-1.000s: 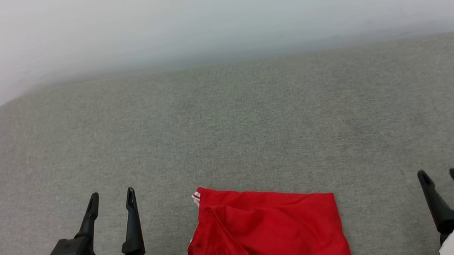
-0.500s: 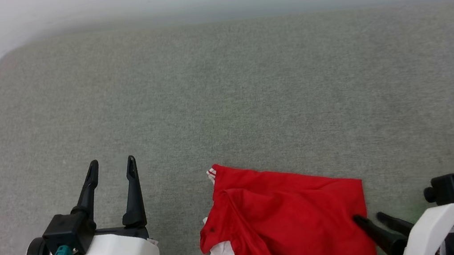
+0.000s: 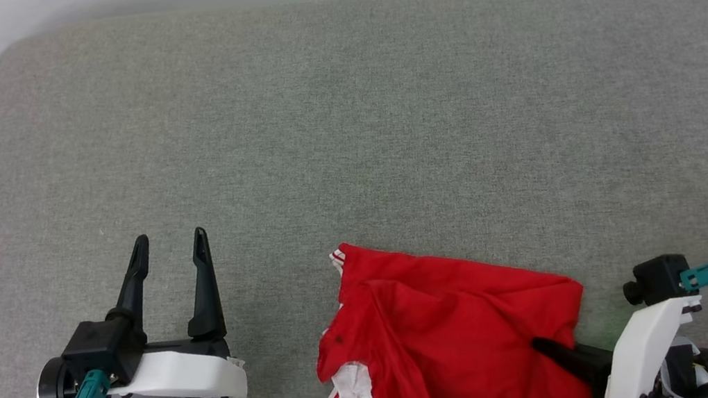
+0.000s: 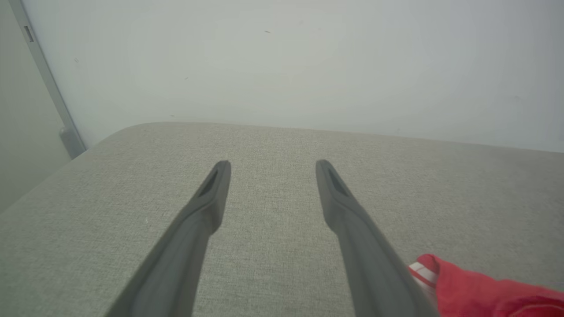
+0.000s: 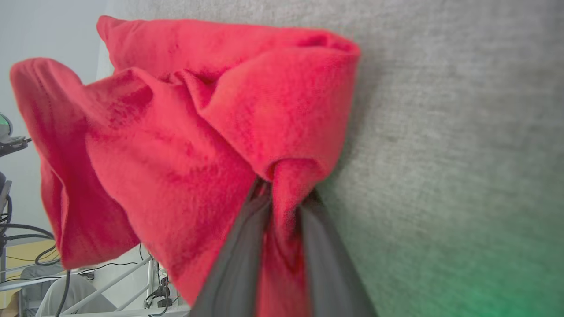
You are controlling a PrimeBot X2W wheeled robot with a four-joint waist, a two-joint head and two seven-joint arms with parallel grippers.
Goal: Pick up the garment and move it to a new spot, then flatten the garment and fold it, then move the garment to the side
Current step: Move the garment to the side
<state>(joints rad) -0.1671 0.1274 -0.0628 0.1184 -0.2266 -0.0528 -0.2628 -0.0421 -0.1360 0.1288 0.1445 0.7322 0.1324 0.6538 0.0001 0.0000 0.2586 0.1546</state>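
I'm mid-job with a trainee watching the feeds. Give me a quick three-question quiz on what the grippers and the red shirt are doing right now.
1. True or false: the left gripper is shut on the garment.
2. The right gripper is: A) shut on red cloth at the garment's right edge; B) open; C) shut and empty.
3. Fill in: the left gripper's fingers stand ____ over the grey padded surface.
Key: 1 false; 2 A; 3 open.
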